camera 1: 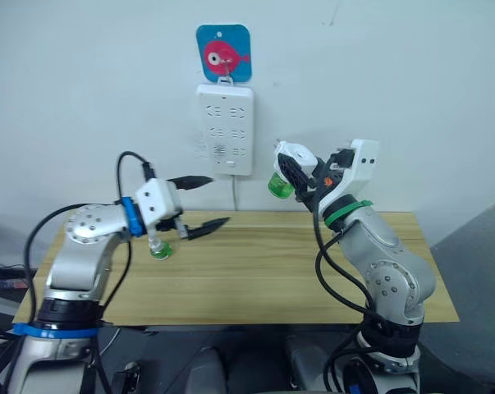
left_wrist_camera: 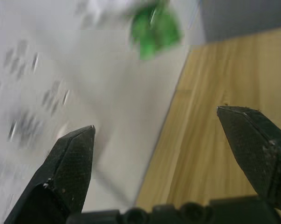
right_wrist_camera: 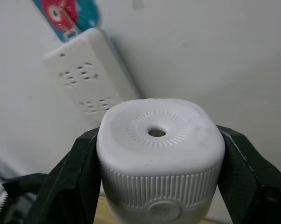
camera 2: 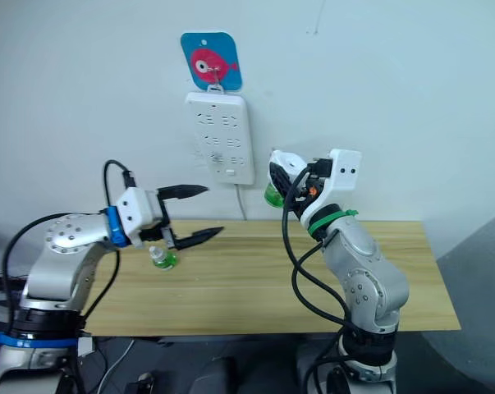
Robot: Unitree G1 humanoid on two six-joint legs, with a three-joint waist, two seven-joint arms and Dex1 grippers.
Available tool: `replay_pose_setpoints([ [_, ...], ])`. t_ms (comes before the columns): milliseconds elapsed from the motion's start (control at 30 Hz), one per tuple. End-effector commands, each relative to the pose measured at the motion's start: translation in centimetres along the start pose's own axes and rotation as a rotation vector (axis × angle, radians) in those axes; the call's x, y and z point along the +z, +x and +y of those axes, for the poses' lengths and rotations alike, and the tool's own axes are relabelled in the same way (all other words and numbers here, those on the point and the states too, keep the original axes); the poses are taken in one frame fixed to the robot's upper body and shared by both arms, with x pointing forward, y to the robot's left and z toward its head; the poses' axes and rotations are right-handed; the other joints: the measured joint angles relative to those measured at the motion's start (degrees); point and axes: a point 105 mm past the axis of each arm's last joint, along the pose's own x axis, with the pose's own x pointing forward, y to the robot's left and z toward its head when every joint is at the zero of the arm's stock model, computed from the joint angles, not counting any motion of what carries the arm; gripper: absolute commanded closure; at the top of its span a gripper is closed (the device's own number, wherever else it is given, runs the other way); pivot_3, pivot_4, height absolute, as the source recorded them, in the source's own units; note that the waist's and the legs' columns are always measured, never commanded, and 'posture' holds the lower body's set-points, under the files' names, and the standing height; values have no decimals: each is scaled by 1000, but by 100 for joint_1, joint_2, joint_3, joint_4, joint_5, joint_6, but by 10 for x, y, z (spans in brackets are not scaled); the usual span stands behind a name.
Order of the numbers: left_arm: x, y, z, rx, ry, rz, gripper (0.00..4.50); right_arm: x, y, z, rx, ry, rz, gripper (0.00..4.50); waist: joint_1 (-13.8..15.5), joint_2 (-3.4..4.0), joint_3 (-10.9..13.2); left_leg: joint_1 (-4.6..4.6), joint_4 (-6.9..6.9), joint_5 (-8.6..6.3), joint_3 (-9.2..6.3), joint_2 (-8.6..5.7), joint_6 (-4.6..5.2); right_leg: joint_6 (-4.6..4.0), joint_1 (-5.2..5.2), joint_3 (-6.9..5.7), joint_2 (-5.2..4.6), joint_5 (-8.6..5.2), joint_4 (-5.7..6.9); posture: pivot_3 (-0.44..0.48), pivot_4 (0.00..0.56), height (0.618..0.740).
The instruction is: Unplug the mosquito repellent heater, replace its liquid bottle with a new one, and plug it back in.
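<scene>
Below the long white multi-socket power strip (camera 1: 225,129) that hangs on the pale wall under a blue hook plate with a pink fish (camera 1: 223,52), my right gripper (right_wrist_camera: 155,154) holds the small rounded white plastic mosquito repellent heater (right_wrist_camera: 160,151) in the air, off to the strip's right and a little lower. My two black fingers (right_wrist_camera: 72,175) press against its ribbed sides, one on each, closed as far as the body allows. Its round vent faces my wrist camera, and a green liquid bottle (camera 1: 280,187) hangs from its underside, on the side toward the strip.

My left gripper (camera 1: 199,203) hovers below and left of the strip, above the light wooden table (camera 1: 263,271). Its black fingers (left_wrist_camera: 70,161) are spread wide and hold nothing.

A second small clear bottle of green liquid (camera 1: 158,249) stands upright on the table, below and left of the strip, just under my left gripper.
</scene>
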Motion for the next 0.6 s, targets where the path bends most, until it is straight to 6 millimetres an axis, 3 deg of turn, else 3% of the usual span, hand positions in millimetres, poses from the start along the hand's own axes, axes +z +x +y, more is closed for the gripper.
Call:
replay_pose_setpoints([
  [33, 22, 22, -8, -10, 31, -110, 0, 25, -4, 17, 64, 204, -122, 1555, -7, 3, 3, 0, 2, 0, 1, -7, 0, 0, 0, 3, -4, 0, 0, -154, 171, 704],
  [267, 44, 50, 7, 82, -11, -273, 0, 39, -6, 12, 55, 438, -163, 1555, -111, 9, 7, 4, 4, 2, 13, -9, 5, 1, -5, 25, 4, 0, 7, -180, 169, 704],
  [600, 43, 64, 9, 76, -41, -299, 0, 41, -8, 25, 93, 448, -129, 1555, -315, 11, 7, 0, -5, 0, 10, -9, 7, 5, -8, 26, 5, -2, 5, -192, 166, 704],
])
